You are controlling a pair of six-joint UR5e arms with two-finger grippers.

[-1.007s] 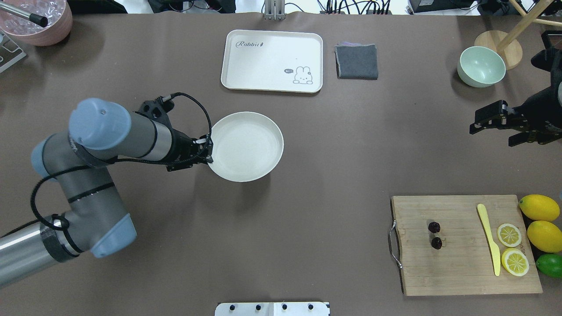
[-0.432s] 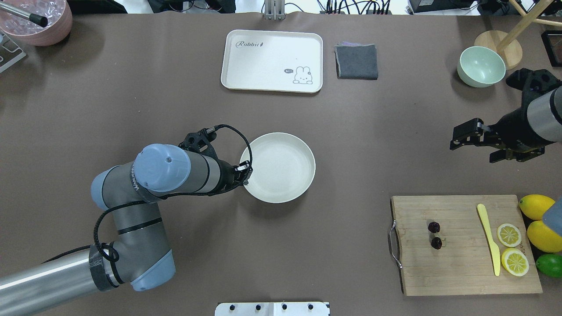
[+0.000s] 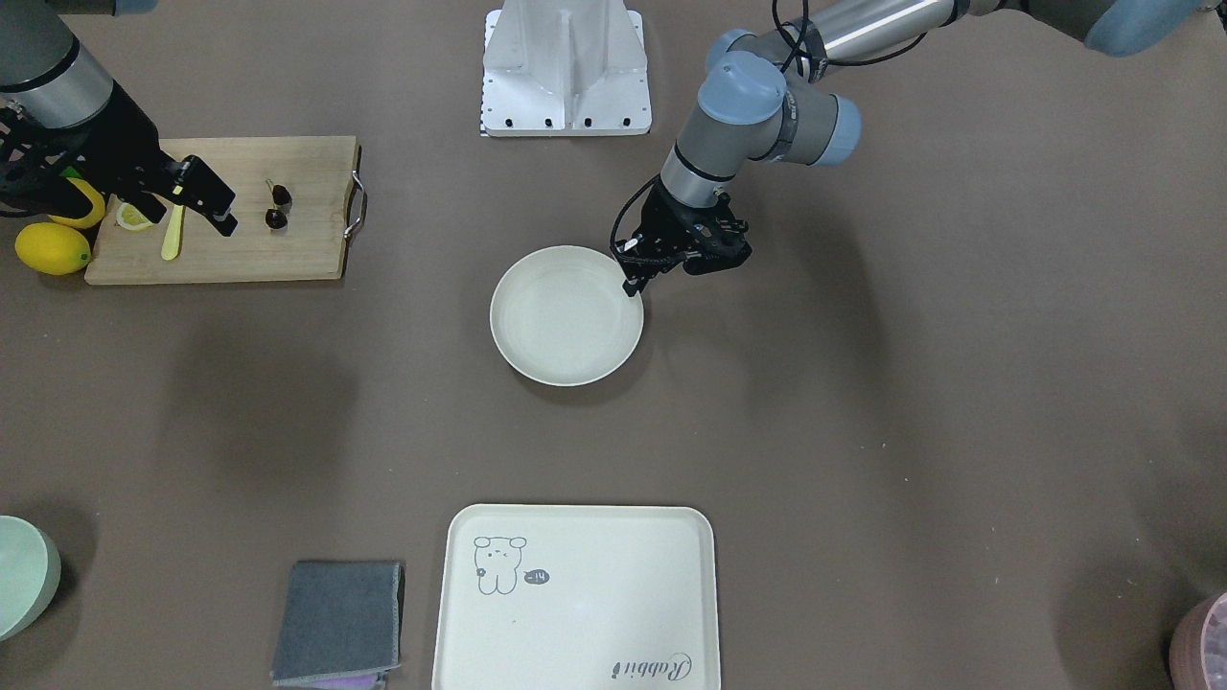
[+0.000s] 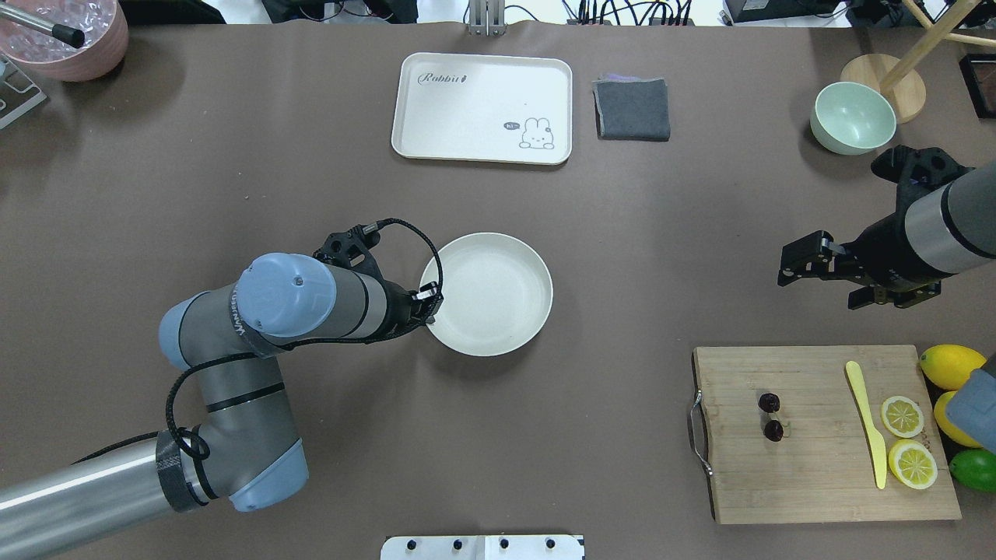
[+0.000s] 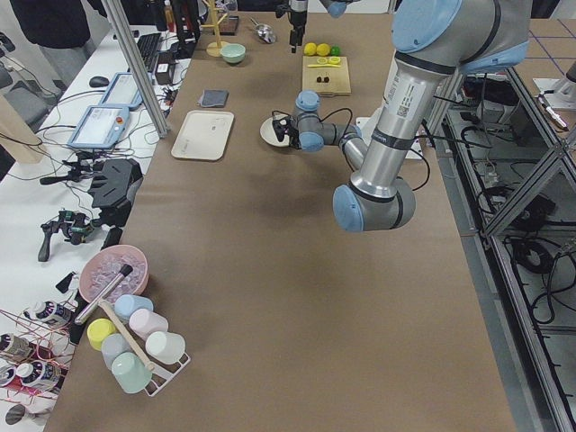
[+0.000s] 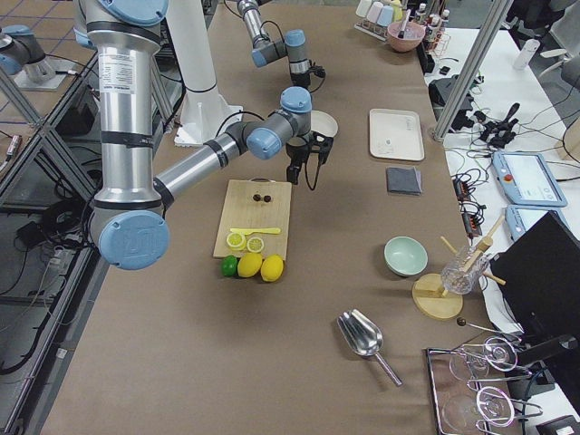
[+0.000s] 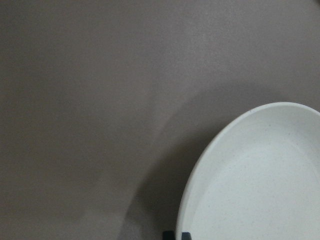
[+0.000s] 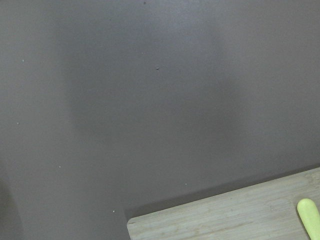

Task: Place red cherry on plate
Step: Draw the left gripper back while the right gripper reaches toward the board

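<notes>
Red cherry overhead on board — wrist view: plate

Red cherry: two tiny dark maroon glossy fruits, thin stems, lying together on wooden cutting board, toward handle end.
Plate: round, shallow, cream-white, raised rim, mid-desk, well apart from cherry.
</notes>
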